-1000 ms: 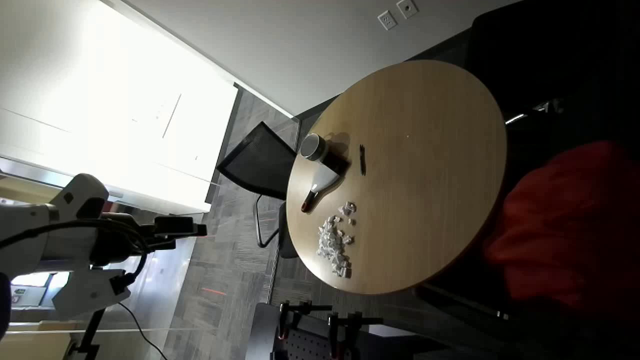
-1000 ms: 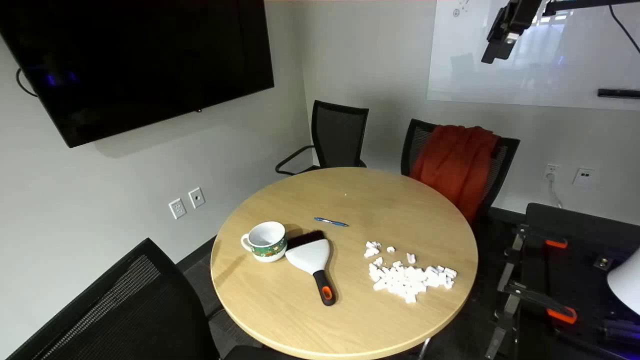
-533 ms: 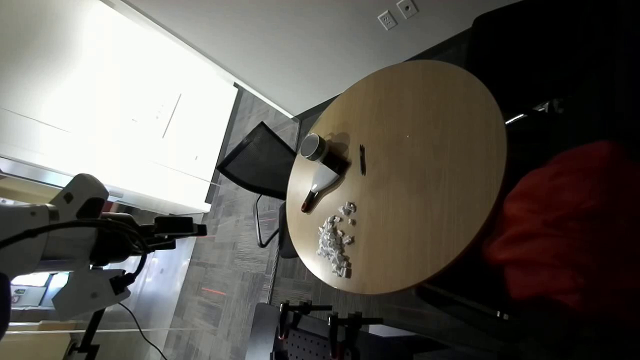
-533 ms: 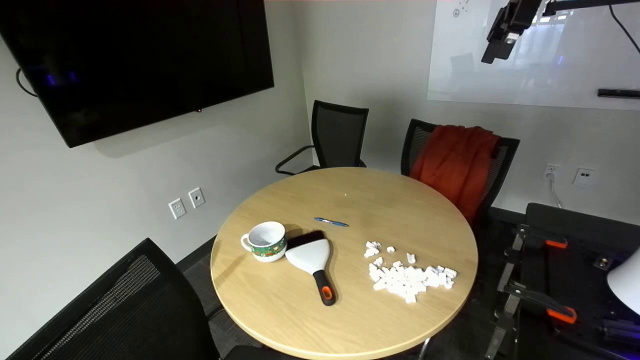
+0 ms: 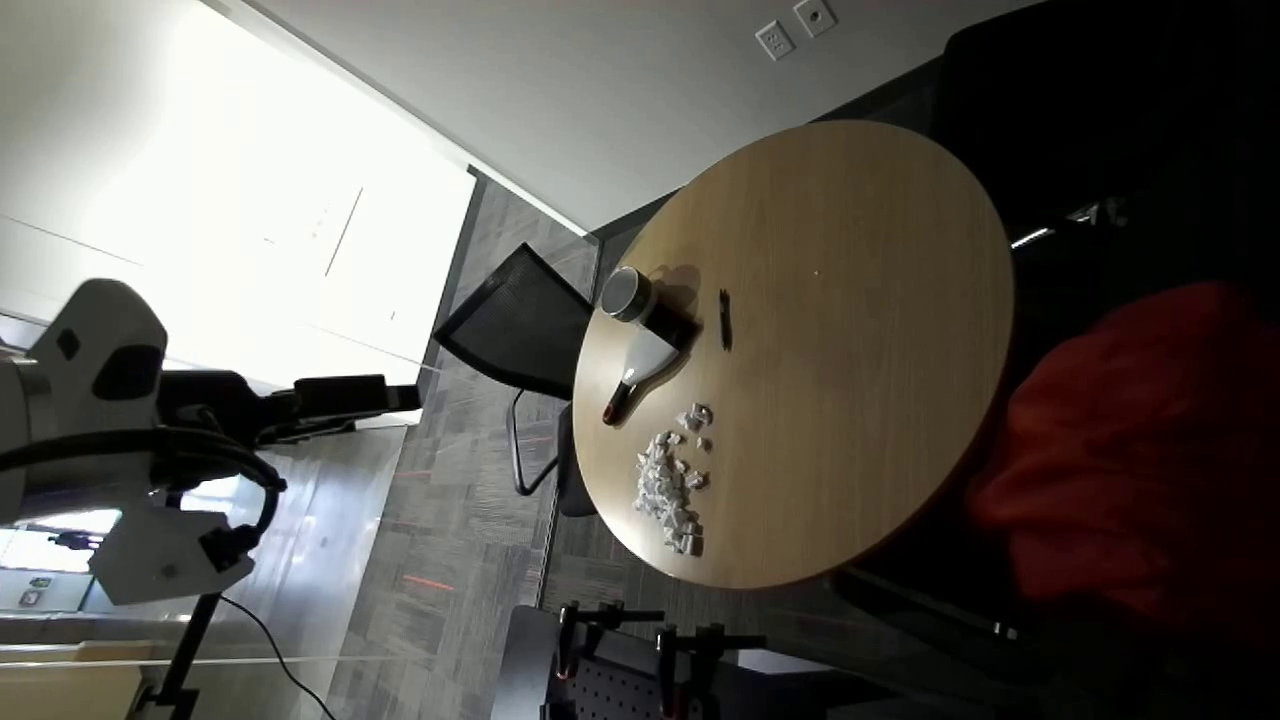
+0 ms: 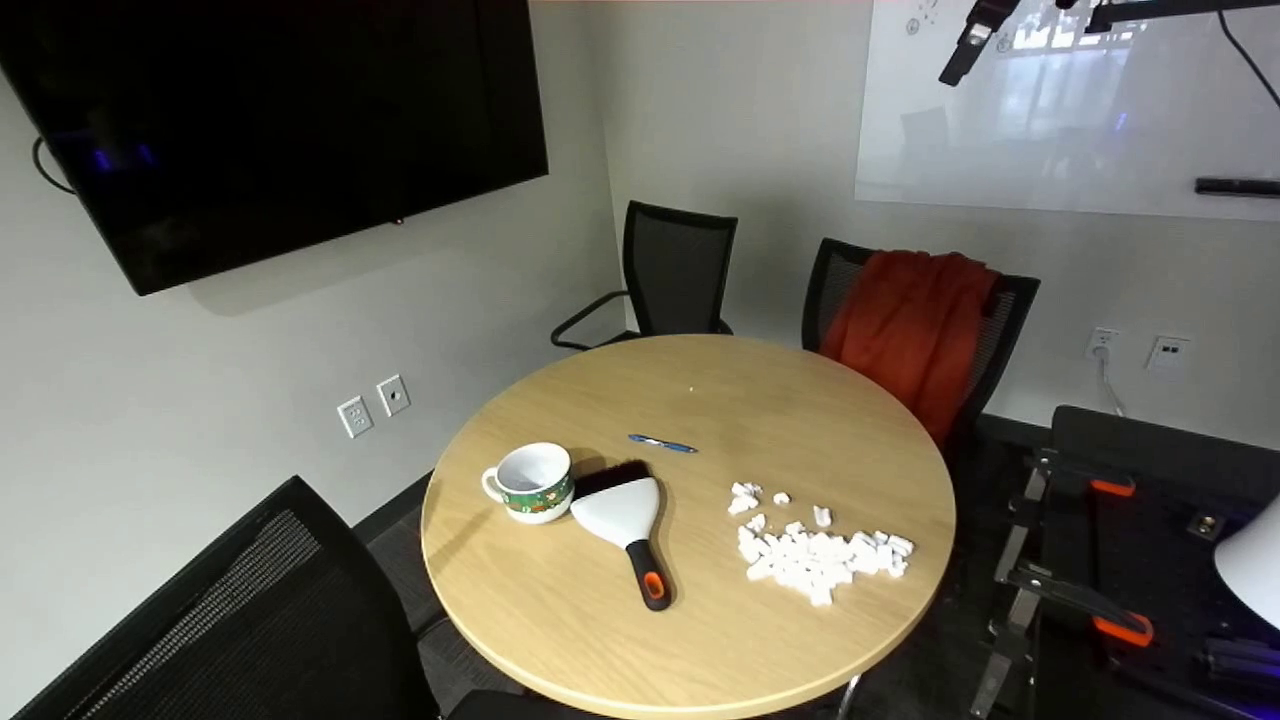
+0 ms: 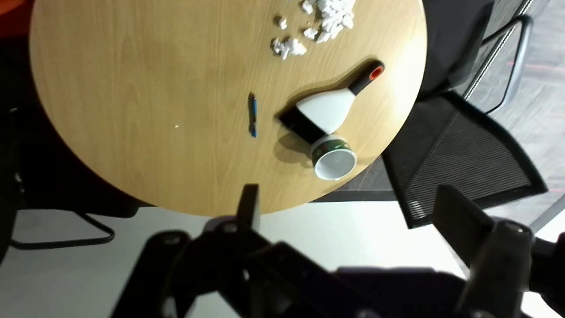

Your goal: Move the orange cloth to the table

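Lower than the claw (image 7: 348, 190) and well apart from it, the orange cloth (image 6: 915, 320) (only a corner of it shows in the wrist view) is draped over the back of a black mesh chair (image 6: 1004, 320) beside the round table (image 7: 154, 79). In both exterior views the claw stands higher than the table and apart from it; an exterior view puts a whiteboard (image 6: 1000, 150) behind it. The claw's fingers (image 7: 461, 221) are spread wide, its grip released. As the wrist view looks past them, a white mug (image 7: 334, 164) with a green band shows ahead of the gap between the fingers. Just beyond it from the claw lies a white-bodied brush (image 7: 326, 108) with a black handle (whether the two touch, I cannot tell). A blue pen (image 7: 254, 115) shows ahead of one finger, and in that view scattered white pieces (image 7: 336, 12) show farthest from the claw.
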`<state>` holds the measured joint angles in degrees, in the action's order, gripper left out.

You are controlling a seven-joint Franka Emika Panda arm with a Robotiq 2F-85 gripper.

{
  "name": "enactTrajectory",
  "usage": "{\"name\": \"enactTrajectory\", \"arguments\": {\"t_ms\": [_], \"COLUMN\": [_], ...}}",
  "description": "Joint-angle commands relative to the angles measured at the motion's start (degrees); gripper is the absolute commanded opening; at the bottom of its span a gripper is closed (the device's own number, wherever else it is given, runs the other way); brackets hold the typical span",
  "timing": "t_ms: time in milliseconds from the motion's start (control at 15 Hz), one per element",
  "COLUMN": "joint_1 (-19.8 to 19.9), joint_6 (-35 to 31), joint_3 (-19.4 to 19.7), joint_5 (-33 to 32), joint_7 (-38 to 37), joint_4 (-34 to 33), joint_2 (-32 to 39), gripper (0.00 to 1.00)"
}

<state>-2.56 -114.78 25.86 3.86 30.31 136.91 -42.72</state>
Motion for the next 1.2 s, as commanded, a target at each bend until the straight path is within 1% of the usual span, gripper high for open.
{"name": "enactTrajectory", "arguments": {"t_ms": [0, 133, 267, 400, 533, 600, 667, 733, 800, 1000, 1067, 1133], "joint_1": [1.7, 3.5, 5.0, 6.4, 8.3, 9.8, 9.8, 11.0, 8.7, 8.9, 12.9, 14.2], "joint_6": [-6.5, -13.9, -23.2, -31.3, -38.9, -40.8, -37.4, -39.4, -40.4, -40.5, -45.8, -47.5], "joint_3": [4.9, 7.3, 9.6, 11.2, 11.6, 11.0, 9.9, 9.5, 12.1, 12.1, 8.1, 7.1], "joint_5": [1.0, 0.5, 1.1, 1.5, 1.9, 1.6, 1.7, 1.6, 1.0, 1.0, -0.3, -2.3], "joint_7": [3.1, 3.8, 3.2, 1.9, 0.0, -2.1, 1.2, 0.1, -0.8, -1.4, -6.1, -11.9], "joint_4": [-5.8, -6.2, -6.1, -6.0, -5.8, -5.9, -3.9, -4.0, -4.2, -5.3, -5.4, -6.5], "joint_2": [10.1, 15.7, 21.9, 28.2, 34.0, 36.8, 31.1, 33.7, 35.4, 37.0, 39.0, 41.6], "gripper": [1.0, 1.0, 1.0, 1.0, 1.0, 1.0, 1.0, 1.0, 1.0, 1.0, 1.0, 1.0]}}
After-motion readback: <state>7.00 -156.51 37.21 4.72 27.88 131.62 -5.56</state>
